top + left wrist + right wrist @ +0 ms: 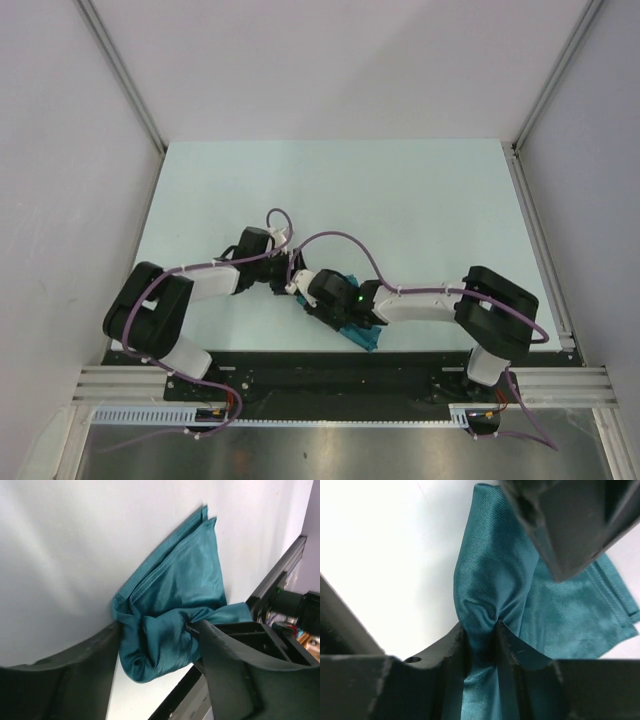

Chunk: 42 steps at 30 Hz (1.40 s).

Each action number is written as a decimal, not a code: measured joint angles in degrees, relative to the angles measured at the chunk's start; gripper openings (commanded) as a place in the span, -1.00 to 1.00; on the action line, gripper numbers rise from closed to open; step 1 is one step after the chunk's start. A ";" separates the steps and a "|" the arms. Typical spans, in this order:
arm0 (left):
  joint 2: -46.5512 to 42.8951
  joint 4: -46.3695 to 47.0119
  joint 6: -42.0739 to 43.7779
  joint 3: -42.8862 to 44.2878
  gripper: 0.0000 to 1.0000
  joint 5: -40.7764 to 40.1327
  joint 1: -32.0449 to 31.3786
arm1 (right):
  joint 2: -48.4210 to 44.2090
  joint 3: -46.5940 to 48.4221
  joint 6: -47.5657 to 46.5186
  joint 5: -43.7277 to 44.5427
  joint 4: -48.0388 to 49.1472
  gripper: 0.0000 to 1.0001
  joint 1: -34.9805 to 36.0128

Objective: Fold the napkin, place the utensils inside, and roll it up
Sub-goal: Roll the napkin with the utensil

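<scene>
The teal napkin [363,331] lies bunched near the table's front edge, mostly under my right arm. In the right wrist view my right gripper [480,627] is shut on a gathered fold of the napkin [490,560], with cloth filling the narrow gap between its fingers. In the left wrist view my left gripper [159,630] is open. Its fingers [75,675] stand wide apart, and a crumpled lump of the napkin [185,575] sits between them. From above, the left gripper [291,282] and the right gripper [308,297] are close together. The utensils are out of view.
The black base rail [330,362] runs just in front of the napkin, at the table's near edge [175,695]. White walls and aluminium posts [125,80] enclose the pale table [400,200]. One finger of the left gripper [570,525] hangs over the cloth in the right wrist view.
</scene>
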 measured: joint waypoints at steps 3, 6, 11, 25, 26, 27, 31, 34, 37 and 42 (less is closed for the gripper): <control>-2.49 -0.76 0.46 0.02 0.51 -3.52 0.55 | -1.77 -1.62 0.79 -7.48 1.20 -0.45 -3.63; -4.66 -1.11 0.61 -0.26 0.54 -6.91 1.44 | -2.93 -3.04 2.16 -16.48 2.19 -0.47 -7.98; -8.35 0.66 0.61 -2.82 0.54 -8.96 2.05 | -2.84 -3.43 3.93 -29.07 2.38 -0.51 -14.82; -12.11 9.51 0.57 -8.07 0.43 -6.25 1.14 | 6.71 0.55 5.40 -53.83 0.48 -0.53 -26.01; -12.02 10.21 0.57 -8.07 0.40 -6.01 0.79 | 7.26 0.79 5.40 -54.80 0.39 -0.53 -26.34; -11.89 10.93 0.52 -8.07 0.37 -5.75 0.44 | 7.74 0.94 5.42 -55.67 0.39 -0.53 -26.60; -9.97 13.68 -0.09 -8.07 0.15 -5.09 -0.87 | 9.11 1.55 5.44 -57.92 0.15 -0.53 -27.32; -8.07 15.32 -0.55 -8.07 0.01 -4.31 -1.38 | 9.75 1.88 5.42 -58.95 0.00 -0.53 -27.65; -6.19 17.16 -1.18 -8.07 -0.29 -3.72 -1.75 | 10.21 2.19 5.42 -59.71 -0.28 -0.52 -27.89; -2.49 19.98 -2.62 -8.00 -0.85 -2.29 -2.10 | 10.29 2.29 5.73 -59.78 -0.59 -0.01 -28.15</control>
